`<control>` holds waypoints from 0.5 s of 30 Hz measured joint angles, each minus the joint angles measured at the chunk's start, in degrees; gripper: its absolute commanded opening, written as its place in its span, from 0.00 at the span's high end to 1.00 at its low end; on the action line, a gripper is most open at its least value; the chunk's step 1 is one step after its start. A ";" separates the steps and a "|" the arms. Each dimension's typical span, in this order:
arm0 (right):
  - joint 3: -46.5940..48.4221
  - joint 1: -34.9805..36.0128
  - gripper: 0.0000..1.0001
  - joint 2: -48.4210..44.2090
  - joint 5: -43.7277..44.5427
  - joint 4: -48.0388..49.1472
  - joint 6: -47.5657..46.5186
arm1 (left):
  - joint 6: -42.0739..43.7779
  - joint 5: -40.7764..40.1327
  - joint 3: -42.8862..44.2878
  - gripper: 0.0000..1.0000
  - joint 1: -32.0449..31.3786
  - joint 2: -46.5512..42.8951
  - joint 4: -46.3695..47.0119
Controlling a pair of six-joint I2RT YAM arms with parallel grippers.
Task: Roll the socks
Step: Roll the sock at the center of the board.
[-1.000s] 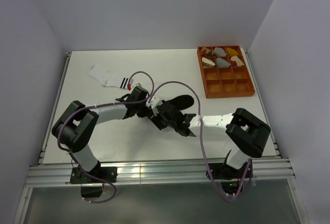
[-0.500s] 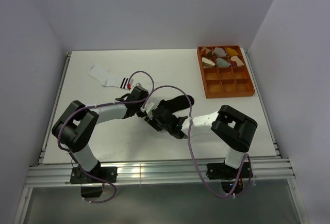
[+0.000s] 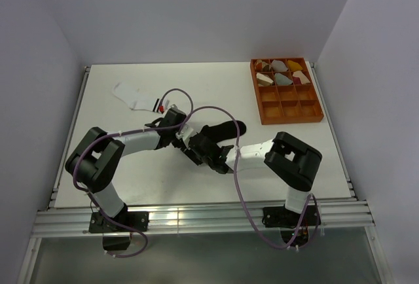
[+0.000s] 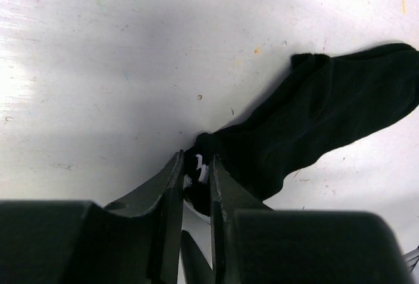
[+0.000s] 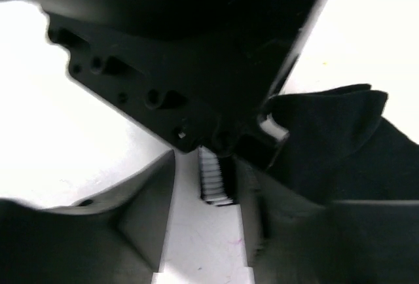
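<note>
Black sock (image 3: 226, 129) lies flat in the middle of the table (image 3: 163, 179), its striped cuff pinched tight in the left hand (image 4: 195, 163). White sock (image 3: 134, 96) sits well apart, far left. Right hand (image 5: 204, 174) straddles that same cuff, part open, gripping nothing I can see — and it's crowded in there. The risk: the two hands knock together, or the cuff gets dragged out of the left's pinch — and the roll never starts.

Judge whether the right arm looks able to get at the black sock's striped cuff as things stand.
Probably yes. The right gripper stands open around the striped cuff of the black sock, with nothing between. The left gripper pinches the same cuff close by, so room is tight.
</note>
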 measured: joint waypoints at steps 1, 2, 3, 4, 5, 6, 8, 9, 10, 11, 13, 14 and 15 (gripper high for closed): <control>-0.22 0.09 0.46 -0.24 -0.13 0.11 0.37 | 0.00 0.00 0.00 1.00 -0.02 0.00 0.00; -0.66 0.15 0.44 -0.68 -0.44 0.22 0.52 | 0.00 0.02 0.00 1.00 -0.07 0.00 0.02; -1.16 0.13 0.42 -1.25 -0.96 0.33 0.79 | 0.00 0.13 0.00 1.00 -0.17 0.00 0.02; -1.84 0.07 0.41 -2.08 -1.70 0.33 1.09 | 0.00 0.37 0.00 1.00 -0.33 0.00 0.02; -2.56 -0.11 0.41 -3.13 -2.38 0.22 1.51 | 0.02 0.59 0.00 1.00 -0.55 0.00 0.00; -3.30 -0.35 0.41 -4.31 -3.19 0.15 1.79 | 0.02 0.72 0.00 1.00 -0.72 0.00 -0.04; -4.57 -1.16 0.41 -6.58 -4.37 0.00 2.19 | 0.04 0.98 0.00 1.00 -1.01 0.00 -0.15; -4.94 -1.75 0.41 -7.72 -4.63 -0.31 2.32 | 0.04 1.05 0.00 1.00 -1.05 0.00 -0.20; -4.96 -2.38 0.41 -8.74 -4.92 -0.52 2.34 | 0.04 1.11 0.00 1.00 -1.05 0.00 -0.24; -4.96 -2.78 0.41 -9.33 -5.16 -0.44 2.32 | 0.04 1.18 0.00 1.00 -1.07 0.00 -0.26; -4.94 -3.52 0.42 -10.19 -5.68 -0.44 2.29 | 0.04 1.42 0.00 1.00 -1.07 0.00 -0.33; -4.81 -3.80 0.42 -10.25 -5.92 -0.50 2.29 | 0.04 1.55 0.00 1.00 -1.07 0.00 -0.35; -4.74 -4.00 0.42 -10.12 -6.21 -0.52 2.27 | 0.04 1.62 0.00 1.00 -1.07 0.00 -0.37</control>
